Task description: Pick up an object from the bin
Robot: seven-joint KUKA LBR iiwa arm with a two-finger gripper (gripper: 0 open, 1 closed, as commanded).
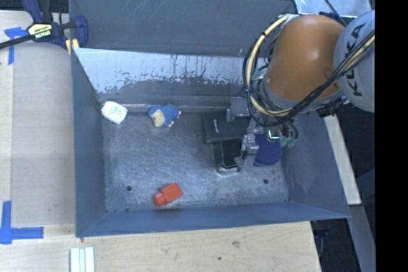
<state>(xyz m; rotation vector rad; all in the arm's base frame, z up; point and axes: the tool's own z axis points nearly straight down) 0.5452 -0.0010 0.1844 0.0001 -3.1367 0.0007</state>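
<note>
Closest to the lens is the arm's orange cover [299,57], ringed by cables [258,60], which hangs over the right side of the bin [191,220] because the arm reaches in from there. Below it the claw [227,164] is down near the bin's floor, right of the middle. Its dark body hides its tips, so I cannot tell whether it is spread or pressed together. A blue lump [268,154] lies just beside it, on the side toward the right wall, and nothing shows it being pinched. It is one of the nearest things, so it seems a likely pick. A dark flat item and a black one lie right beside the claw, on its left; the others lie scattered and well apart from it. A red block [167,195] sits near the front wall, and a white piece [115,112] and a small yellow and blue toy [164,116] rest against the foot of the back wall. Nothing is lifted yet.
</note>
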